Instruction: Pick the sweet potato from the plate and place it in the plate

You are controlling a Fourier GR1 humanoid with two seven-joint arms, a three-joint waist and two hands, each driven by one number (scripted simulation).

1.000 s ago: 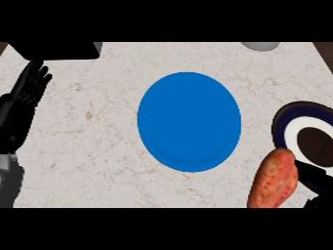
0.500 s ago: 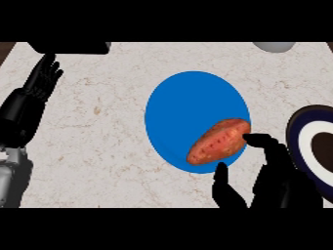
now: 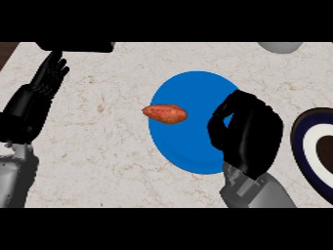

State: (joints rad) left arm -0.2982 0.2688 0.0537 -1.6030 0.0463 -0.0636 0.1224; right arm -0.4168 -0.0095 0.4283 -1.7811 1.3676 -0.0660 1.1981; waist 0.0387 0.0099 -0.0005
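Sweet potato (image 3: 164, 113) seen at the left rim of the blue plate (image 3: 190, 151), partly over the blue and partly over the marbled tabletop (image 3: 111, 146). Hard to tell whether resting there or a little above the surface. No contact with either robot hand.

Right robot hand (image 3: 244, 129) over the right half of the blue plate, back turned upward, fingers bent inward with nothing seen inside them; well apart from the sweet potato. Left robot hand (image 3: 46, 83) far to the left of the blue plate, fingers straight and pointing up, resting and holding nothing. Dark plate with a white ring (image 3: 307, 146) just right of the blue plate, bare as far as visible. Grey rounded object (image 3: 280, 46) beyond the blue plate to the upper right; black object (image 3: 75, 46) beyond it to the upper left.

Judged from this layout: placing nearly done, but with the sweet potato poorly centred. To finish well:
- Check first that the sweet potato sits inside the rim of the blue plate and not tipping off its left edge.
- If overhanging, bring the right robot hand across the blue plate, straighten the fingers, and nudge or regrasp from above along the short axis, then set down nearer the middle of the blue plate.
- Avoid sweeping low from the right, which would likely push the sweet potato off the left rim.
- Lift the right robot hand straight up before pulling away.
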